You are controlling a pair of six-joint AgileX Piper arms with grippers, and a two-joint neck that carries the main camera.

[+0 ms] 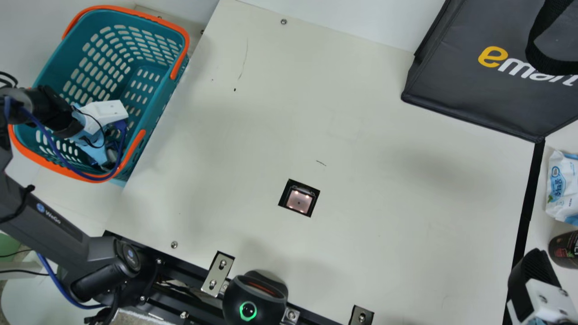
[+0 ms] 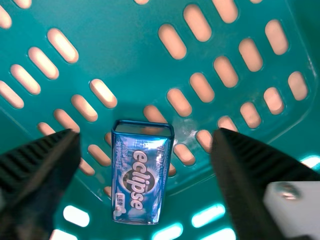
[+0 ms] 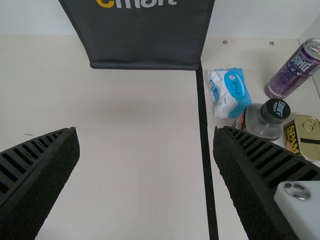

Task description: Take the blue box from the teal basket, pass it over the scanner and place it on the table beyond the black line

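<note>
Nearest, 1 blk unit w/ green ring light (image 1: 248, 311) sits at the table's (image 1: 384, 135) near edge; R gripper (image 1: 537, 282) is by the near end of 1 blk line (image 1: 528, 212), fingers spread, nothing btwn them. Next, 1 scanner (image 1: 299, 201) set in the tabletop. L gripper (image 1: 95, 124) is down in 1 teal basket (image 1: 169, 97) w/ 2 orange handles (image 1: 185, 40), fingers apart, gripping nothing. 1 blue box (image 2: 140, 185) is in the basket: shiny metallic blue, rectangular, wht lettering over a dark oval, 1 mirror-like narrow end. Past the line, 4 items: 1 wipes pk (image 3: 230, 92), 1 blk-capped jar (image 3: 262, 120), 1 gold tin (image 3: 301, 137), 1 purple can (image 3: 295, 70). Far side, 1 dk gray bag (image 1: 460, 76).
</note>
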